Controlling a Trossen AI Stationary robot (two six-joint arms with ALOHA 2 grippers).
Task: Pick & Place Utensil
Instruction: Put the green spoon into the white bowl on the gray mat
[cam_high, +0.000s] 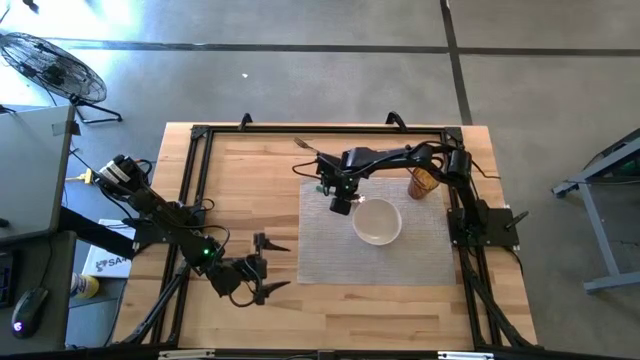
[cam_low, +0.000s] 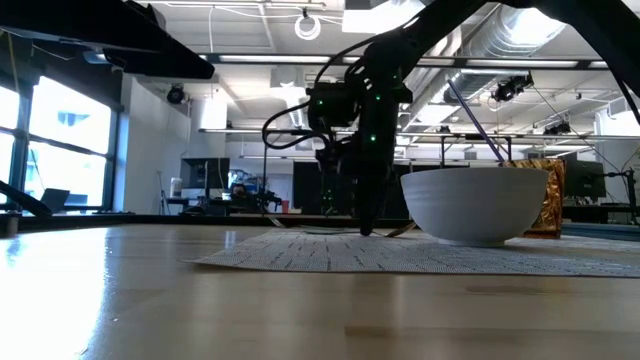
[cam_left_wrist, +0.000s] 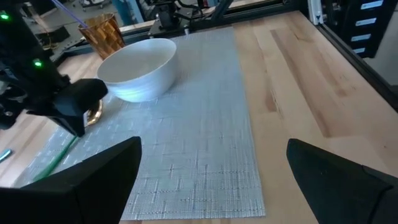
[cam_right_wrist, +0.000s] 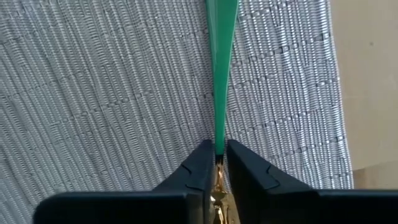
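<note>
While right gripper (cam_right_wrist: 216, 163) is clamped on the green-handled utensil (cam_right_wrist: 221, 74), flat on the mat (cam_right_wrist: 93, 93), both wrist views show the grip; from above, the gripper (cam_high: 341, 203) hides part of the utensil. Bowl (cam_high: 377, 221) at its 4 o'clock, cup (cam_high: 423, 182) at 2. Left gripper (cam_high: 268, 264) wide open, off-mat at 8.

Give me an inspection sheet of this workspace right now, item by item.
Surface: wooden table, grey placemat on it.
Job's things: green-handled utensil lying on the placemat; white bowl beside it; amber cup at the mat's far corner.
Clutter: another utensil near the table's far edge.
Grippers: right gripper down on the mat, shut on the utensil's handle; left gripper open, waiting off the mat.
Cables: wires along the right arm.
Surroundings: fan on the floor; a box beside the table.
</note>
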